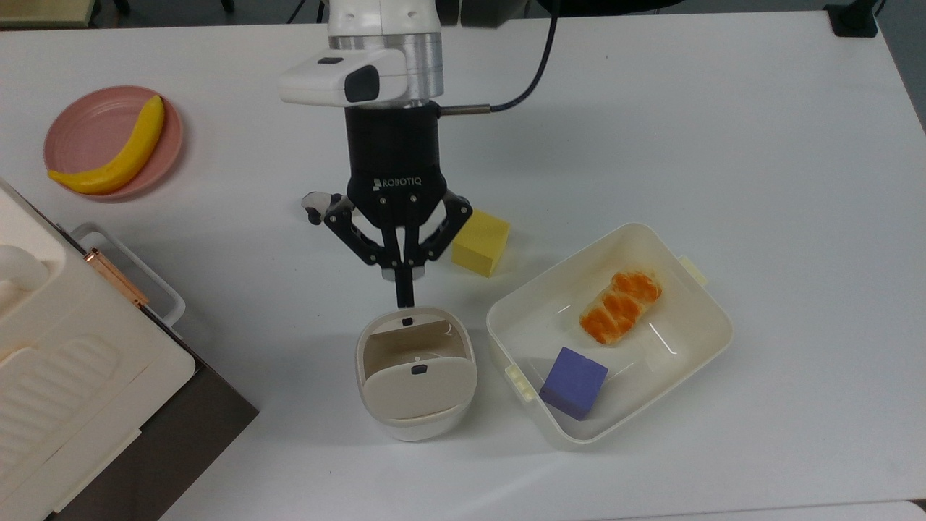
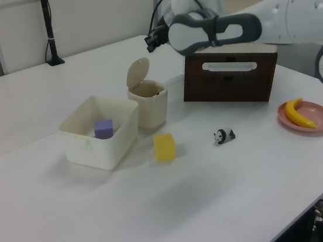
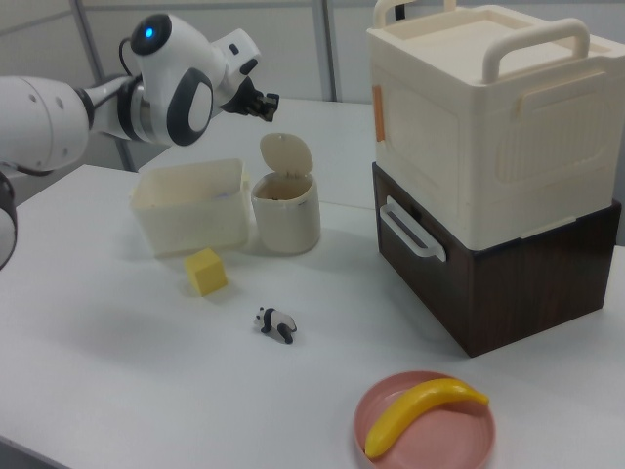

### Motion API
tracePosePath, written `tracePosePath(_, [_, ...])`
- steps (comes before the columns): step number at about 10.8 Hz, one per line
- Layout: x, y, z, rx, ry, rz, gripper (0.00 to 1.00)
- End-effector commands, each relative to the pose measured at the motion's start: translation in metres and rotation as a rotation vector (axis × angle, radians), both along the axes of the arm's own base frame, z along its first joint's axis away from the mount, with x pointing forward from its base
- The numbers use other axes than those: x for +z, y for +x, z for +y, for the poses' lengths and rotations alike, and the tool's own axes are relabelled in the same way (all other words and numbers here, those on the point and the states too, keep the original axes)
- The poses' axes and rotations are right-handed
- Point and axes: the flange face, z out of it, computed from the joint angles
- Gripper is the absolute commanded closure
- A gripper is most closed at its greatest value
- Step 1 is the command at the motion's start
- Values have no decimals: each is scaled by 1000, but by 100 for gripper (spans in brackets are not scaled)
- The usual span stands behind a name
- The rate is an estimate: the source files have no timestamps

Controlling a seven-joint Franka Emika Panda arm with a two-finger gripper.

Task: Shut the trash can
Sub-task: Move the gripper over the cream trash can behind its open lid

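So the trash can sits on the table with its lid flipped up on the hinge, beige inside wide open, so nothing's been closed yet. The gripper has its fingers clenched together into one narrow tip with nothing between them, which makes sense to me: you don't need to grab a lid to shut it, you just poke or push it over. In the top view that tip hangs just short of the can's front rim, right by the little black latch, and the side views put it up in the air, above lid height. The lid stands on the far side of the can from the fingers, so my guess is they'd have to travel over the opening and get behind it before pressing down. Just off to either side of the fingers are a yellow cube and a panda figure; beside the can is a cream tub holding a purple block.
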Motion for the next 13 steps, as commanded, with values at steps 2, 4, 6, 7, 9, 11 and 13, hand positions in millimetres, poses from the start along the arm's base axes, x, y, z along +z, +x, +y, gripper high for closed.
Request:
tracePosePath(2, [-15, 31, 14, 27, 11, -160, 100])
tracePosePath(4, [-30, 36, 17, 35, 9, -171, 100])
tracePosePath(6, [-41, 40, 19, 42, -5, -179, 100])
tracePosePath(7, [-49, 42, 18, 49, -24, -169, 100])
tracePosePath(9, [-52, 41, 13, 68, -75, -157, 100])
tracePosePath(11, [-35, 34, 10, 66, -89, -110, 100])
tracePosePath(13, [-19, 22, 4, 65, -116, 8, 100])
